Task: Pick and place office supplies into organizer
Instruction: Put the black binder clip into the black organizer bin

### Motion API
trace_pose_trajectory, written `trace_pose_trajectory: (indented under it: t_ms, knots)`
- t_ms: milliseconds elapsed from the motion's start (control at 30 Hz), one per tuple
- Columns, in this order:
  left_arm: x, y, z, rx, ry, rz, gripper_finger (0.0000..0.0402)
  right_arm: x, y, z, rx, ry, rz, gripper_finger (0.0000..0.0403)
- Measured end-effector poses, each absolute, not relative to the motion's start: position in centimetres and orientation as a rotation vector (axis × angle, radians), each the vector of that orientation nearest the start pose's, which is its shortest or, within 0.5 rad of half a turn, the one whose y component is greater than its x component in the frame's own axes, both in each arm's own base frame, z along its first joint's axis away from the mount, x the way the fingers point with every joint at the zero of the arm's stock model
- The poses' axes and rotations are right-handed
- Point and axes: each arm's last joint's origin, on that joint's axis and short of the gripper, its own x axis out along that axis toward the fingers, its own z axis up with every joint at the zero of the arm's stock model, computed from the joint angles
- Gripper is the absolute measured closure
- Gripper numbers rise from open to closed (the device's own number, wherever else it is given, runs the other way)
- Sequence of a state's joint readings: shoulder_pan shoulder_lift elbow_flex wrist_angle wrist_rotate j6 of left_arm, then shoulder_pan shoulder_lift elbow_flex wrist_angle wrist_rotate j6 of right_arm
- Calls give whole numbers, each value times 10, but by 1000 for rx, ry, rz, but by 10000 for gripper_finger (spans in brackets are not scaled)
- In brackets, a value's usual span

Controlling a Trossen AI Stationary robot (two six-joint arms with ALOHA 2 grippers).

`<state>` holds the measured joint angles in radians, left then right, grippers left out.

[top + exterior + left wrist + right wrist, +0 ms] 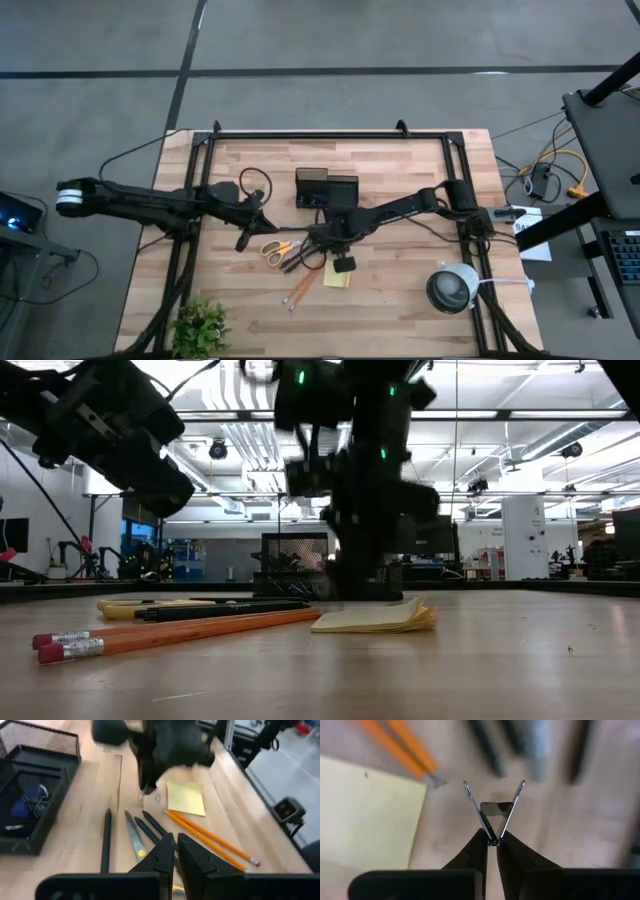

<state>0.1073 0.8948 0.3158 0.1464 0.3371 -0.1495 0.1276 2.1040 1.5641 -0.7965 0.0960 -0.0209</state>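
I'm pinching a small dark metal binder clip [496, 809] in the right claw [491, 841] beside the square yellow sticky-note pad [367, 815]; left claw [176, 851] is pressed together.

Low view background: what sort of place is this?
Likely an open robotics lab or workshop: exposed ceiling ducts and strip lights, more equipment stands behind, and a wooden table on bare concrete floor.

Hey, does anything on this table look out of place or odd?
Nothing looks spilled or broken. The sticky pad has its edge sheets fanned up, and the right gripper is shut on a small clip whose wire handles splay wide.
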Motion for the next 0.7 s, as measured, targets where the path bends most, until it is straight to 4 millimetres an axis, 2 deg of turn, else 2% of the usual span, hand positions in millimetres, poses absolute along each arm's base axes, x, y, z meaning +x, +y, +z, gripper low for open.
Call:
trace_pose_trajectory:
  t_ms: [100, 233, 300, 400, 467, 567, 700]
  knots:
    - [184, 12, 188, -212, 444, -191, 394, 413, 38, 186, -145, 1249, -54, 387]
    - [191, 14, 193, -180, 436, -179, 394, 416, 5, 209, -61, 1141, -166, 388]
    - [193, 15, 193, -177, 441, -149, 394, 417, -15, 210, -22, 1129, -210, 388]
    - [194, 18, 187, -172, 469, -97, 394, 421, -44, 199, 48, 1116, -238, 388]
    - [195, 18, 182, -173, 496, -75, 394, 424, -58, 197, 75, 1077, -251, 388]
    - [199, 20, 176, -178, 531, -58, 394, 428, -71, 197, 96, 1033, -272, 373]
    - [205, 22, 167, -168, 586, -42, 378, 427, -76, 192, 136, 1050, -244, 324]
